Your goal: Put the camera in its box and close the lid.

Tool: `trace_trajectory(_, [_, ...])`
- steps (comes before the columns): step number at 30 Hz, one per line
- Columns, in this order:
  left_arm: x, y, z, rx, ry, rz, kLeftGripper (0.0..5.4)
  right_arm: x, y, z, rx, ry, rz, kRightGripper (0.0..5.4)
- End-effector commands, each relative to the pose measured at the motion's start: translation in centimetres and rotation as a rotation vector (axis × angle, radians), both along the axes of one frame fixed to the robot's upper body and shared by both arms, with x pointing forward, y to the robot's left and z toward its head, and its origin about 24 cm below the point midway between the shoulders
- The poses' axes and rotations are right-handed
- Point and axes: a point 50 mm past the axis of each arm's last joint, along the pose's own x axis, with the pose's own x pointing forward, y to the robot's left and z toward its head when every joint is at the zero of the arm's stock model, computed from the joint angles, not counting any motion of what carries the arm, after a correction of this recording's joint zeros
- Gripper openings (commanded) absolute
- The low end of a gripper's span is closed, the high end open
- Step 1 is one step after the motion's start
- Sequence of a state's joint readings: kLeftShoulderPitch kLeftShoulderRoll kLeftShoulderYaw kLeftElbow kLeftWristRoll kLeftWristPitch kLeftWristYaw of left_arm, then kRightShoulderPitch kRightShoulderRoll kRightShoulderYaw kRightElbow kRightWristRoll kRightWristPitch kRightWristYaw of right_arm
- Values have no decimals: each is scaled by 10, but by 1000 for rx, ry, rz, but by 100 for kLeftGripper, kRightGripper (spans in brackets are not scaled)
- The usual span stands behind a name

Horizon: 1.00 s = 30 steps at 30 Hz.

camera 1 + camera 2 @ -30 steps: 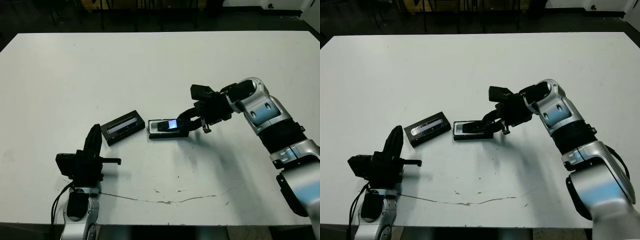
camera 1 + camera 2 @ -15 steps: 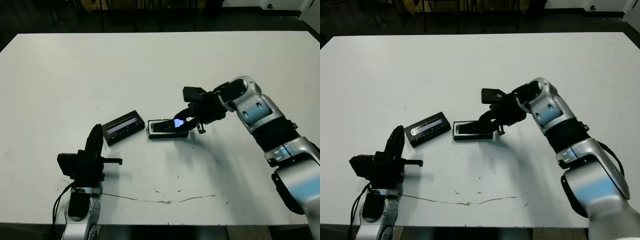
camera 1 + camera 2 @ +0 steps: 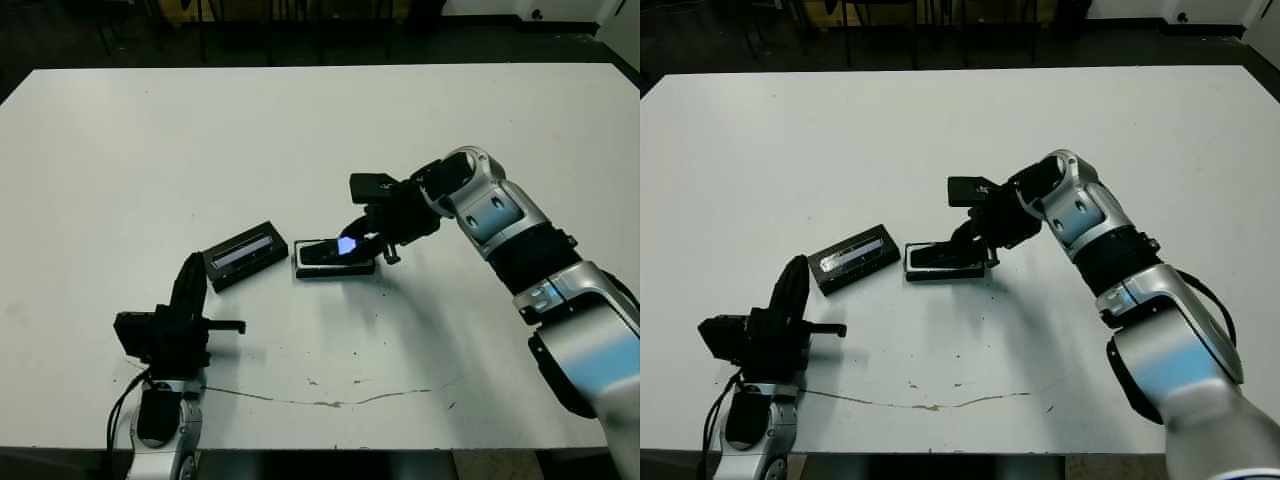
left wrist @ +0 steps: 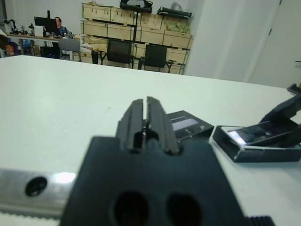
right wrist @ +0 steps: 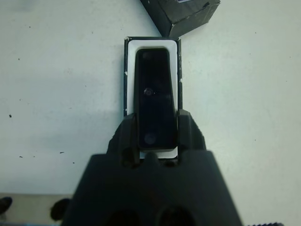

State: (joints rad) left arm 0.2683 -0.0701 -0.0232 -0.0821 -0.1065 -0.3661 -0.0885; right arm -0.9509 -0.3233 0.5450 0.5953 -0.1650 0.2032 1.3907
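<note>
Right end effector (image 5: 155, 134) clamped on the camera (image 5: 154, 96) (one end tilted) inside the box (image 5: 126, 75). Lid (image 3: 240, 254) just beside the box. Left end effector (image 4: 146, 123) pinched narrow, well apart from the box.

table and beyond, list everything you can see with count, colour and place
camera: 1, black, in the box, one end between the right gripper's fingers
box: 1, black walls, white lining, mid-table
lid: 1, black with pale strip, flat on the table beside the box, toward the robot's left
table: 1, white, with a thin dark crack line near the front edge
chairs: several, dark, beyond the table
person: 1, far back at a desk
left gripper: 1, black, shut, near the front edge
right gripper: 1, black, over the box
</note>
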Motion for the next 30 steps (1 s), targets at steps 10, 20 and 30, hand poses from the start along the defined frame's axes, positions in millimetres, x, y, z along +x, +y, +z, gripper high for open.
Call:
trace_trajectory(10, [-3, 3, -7, -6, 47, 9, 0, -2, -23, 19, -34, -102, 217, 222])
trace_trajectory(20, [-3, 4, -7, -4, 41, 7, 0, -2, -49, 51, 26, -284, 56, 392])
trace_trajectory(30, [-3, 3, -7, -9, 44, 3, 0, -12, -68, 63, 284, -395, -204, 539])
